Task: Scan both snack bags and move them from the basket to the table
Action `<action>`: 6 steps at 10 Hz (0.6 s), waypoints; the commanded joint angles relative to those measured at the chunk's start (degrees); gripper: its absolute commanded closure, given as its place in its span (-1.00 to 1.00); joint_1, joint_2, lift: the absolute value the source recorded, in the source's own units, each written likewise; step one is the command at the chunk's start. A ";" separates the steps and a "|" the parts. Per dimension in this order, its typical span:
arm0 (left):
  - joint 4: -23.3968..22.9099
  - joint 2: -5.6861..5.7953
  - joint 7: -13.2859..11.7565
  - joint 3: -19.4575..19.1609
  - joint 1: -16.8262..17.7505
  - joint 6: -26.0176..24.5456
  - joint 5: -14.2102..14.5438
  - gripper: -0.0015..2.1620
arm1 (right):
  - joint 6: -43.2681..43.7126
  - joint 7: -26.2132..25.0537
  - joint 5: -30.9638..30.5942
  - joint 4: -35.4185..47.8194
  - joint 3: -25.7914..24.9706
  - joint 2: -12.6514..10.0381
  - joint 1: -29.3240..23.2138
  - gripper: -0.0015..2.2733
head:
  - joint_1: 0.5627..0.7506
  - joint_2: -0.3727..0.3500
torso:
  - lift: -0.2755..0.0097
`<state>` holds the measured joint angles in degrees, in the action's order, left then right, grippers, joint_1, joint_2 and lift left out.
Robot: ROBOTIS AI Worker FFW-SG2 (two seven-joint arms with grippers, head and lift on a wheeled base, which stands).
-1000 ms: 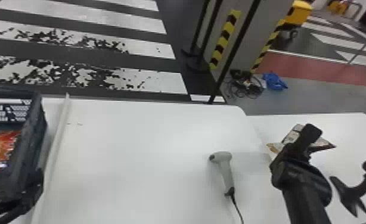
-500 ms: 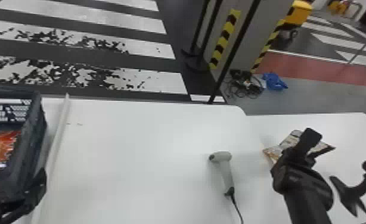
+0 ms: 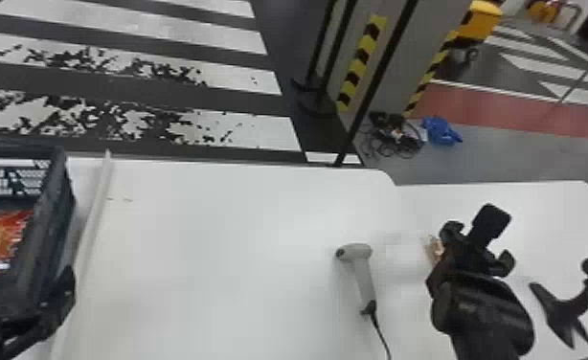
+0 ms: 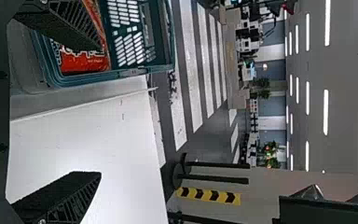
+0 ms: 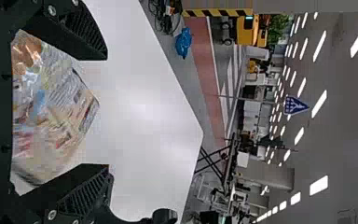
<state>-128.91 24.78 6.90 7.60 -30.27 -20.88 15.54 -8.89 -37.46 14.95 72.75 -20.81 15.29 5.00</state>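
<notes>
From my station I read this as one bag out and one still to fetch: the red-and-orange glossy snack bag [image 3: 1, 239] lies inside the dark blue-green plastic basket [image 3: 51, 225], at the robot's left, while the pale, crinkled, multicoloured snack bag [image 5: 51, 102] is over the right-hand white tabletop [image 3: 551, 210]. My right gripper [image 5: 107, 112] is over that pale bag with its jaws wide, the bag showing between them and nothing pinched; I can't tell whether a finger touches it. A spread like that suits either letting go or straddling the bag for a grip, and with it still dropping above the table I lean towards letting go. My left gripper [image 4: 99, 113] is by the basket's near corner, its jaws wide too and holding nothing, one finger showing across the red bag; I judge it's placed there so the reach in is short. The grey handheld scanner [image 3: 364, 273] lies on the white table [image 3: 211, 263] between the arms, its black cable [image 3: 381, 330] running to the near edge, handy for either side. Next I'd want the red bag lifted by its edge, clear of the basket wall, where slick film could snag or slip.
</notes>
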 commanded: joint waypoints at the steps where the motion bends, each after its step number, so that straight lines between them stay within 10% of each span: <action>1: -0.11 0.00 0.04 0.13 0.21 0.00 0.02 -0.97 | -2.49 -0.33 -0.45 6.79 1.74 -1.14 -3.42 -0.96 | 0.41 -0.94 | 0.24; 6: -0.46 0.09 0.57 0.22 0.12 0.00 -0.07 -0.97 | -2.84 5.91 3.77 24.46 7.28 -3.16 -15.72 -0.96 | 0.41 -0.94 | 0.24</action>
<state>-129.30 24.91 7.41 7.78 -30.13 -20.88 15.51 -12.11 -31.69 18.42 95.45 -14.12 12.44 -9.36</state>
